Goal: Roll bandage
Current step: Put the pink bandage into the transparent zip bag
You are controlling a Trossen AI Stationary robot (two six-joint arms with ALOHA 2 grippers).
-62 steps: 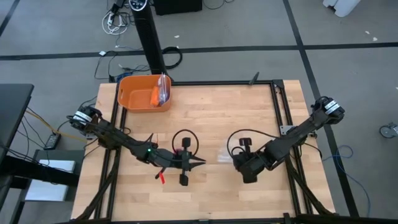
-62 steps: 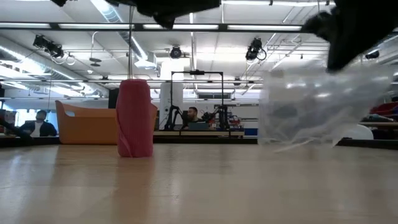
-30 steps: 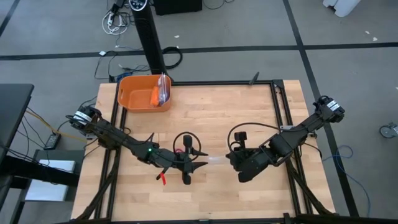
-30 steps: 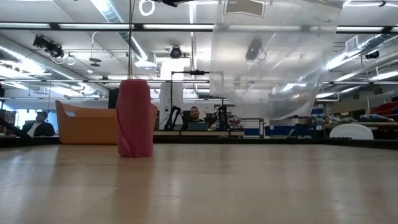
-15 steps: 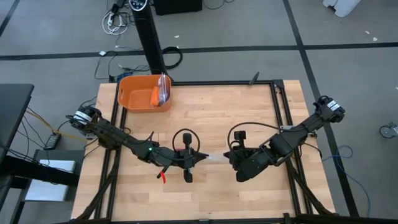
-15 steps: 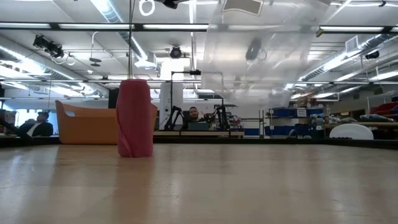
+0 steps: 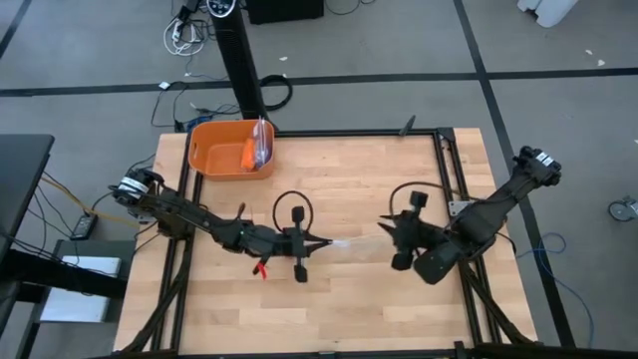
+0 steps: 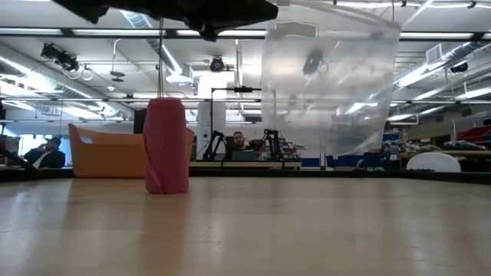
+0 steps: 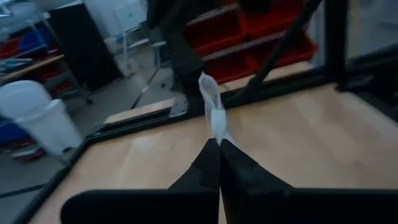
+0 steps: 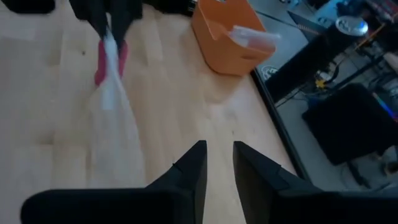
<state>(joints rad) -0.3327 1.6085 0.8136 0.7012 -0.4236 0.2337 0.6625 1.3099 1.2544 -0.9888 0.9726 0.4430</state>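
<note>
I see a clear plastic bag [image 8: 330, 84] hanging above the wooden table [image 7: 379, 179], lifted off the surface; from the low view it's see-through, with the room showing behind it. From above, the bag [image 7: 354, 245] sits mid-table as a thin pale wisp. An orange tub [image 7: 231, 148] stands at the table's far left corner, something clear and something orange inside it. Black pole [image 7: 239, 55] just behind the tub. Cables [image 7: 184, 35] on the floor beyond. People [image 8: 240, 142] seated in the background room.

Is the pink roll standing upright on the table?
Yes, in the low view the bandage stands on end on the table, with nothing touching it.
</note>
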